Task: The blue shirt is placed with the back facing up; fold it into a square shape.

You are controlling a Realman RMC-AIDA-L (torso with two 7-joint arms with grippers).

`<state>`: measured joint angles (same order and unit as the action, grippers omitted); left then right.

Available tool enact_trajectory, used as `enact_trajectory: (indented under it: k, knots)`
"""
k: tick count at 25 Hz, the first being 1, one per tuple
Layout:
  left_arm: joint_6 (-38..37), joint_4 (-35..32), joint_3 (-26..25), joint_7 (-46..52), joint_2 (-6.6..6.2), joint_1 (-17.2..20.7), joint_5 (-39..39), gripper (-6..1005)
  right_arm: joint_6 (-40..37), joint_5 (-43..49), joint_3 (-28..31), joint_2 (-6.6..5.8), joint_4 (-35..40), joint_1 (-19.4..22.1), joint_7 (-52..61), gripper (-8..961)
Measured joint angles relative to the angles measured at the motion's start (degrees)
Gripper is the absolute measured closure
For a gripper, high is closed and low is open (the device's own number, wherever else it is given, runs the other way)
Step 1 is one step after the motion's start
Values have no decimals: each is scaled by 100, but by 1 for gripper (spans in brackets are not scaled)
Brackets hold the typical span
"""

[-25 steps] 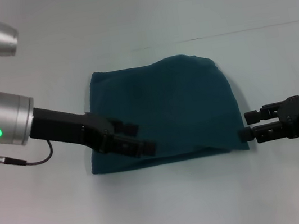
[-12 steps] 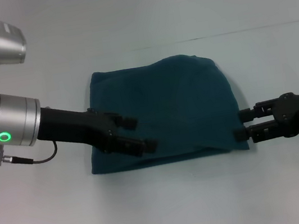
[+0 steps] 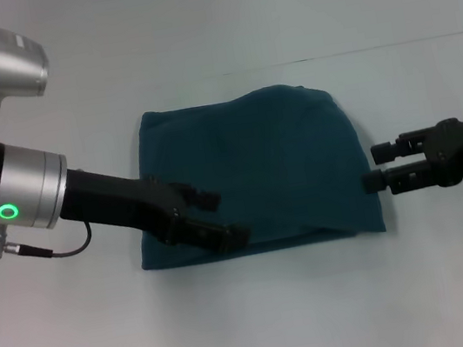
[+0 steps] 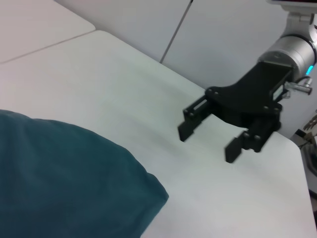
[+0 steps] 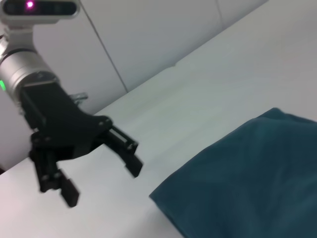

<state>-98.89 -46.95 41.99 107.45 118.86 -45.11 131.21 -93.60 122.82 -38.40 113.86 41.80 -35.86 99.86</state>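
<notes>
Folded blue shirt (image 3: 253,170) lies between both spread-fingered, empty grippers: left gripper (image 3: 219,219) over its near-left part, right gripper (image 3: 377,166) just beside its right edge

The head camera looks steeply down on the desk (image 3: 265,327) from mid distance. Each wrist camera sits low, facing across the shirt (image 3: 253,170) toward the opposite gripper.

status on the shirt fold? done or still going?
Mostly done: the blue shirt lies as a compact, roughly square block on the white table, though its far edge bulges. In hand: nothing; the left gripper is open above its near-left corner, the right gripper open beside its right edge. Left: perhaps squaring up.
</notes>
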Motion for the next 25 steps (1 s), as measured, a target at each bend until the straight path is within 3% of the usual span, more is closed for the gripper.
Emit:
enact_trajectory:
  k: [7, 25]
  knots:
    - [-46, -5, -3, 38, 6, 32, -12, 65, 194, -55, -29, 78, 121, -77, 20, 207]
    - [-74, -25, 4, 169, 4, 4, -26, 65, 178, -52, -71, 93, 127, -99, 52, 208]
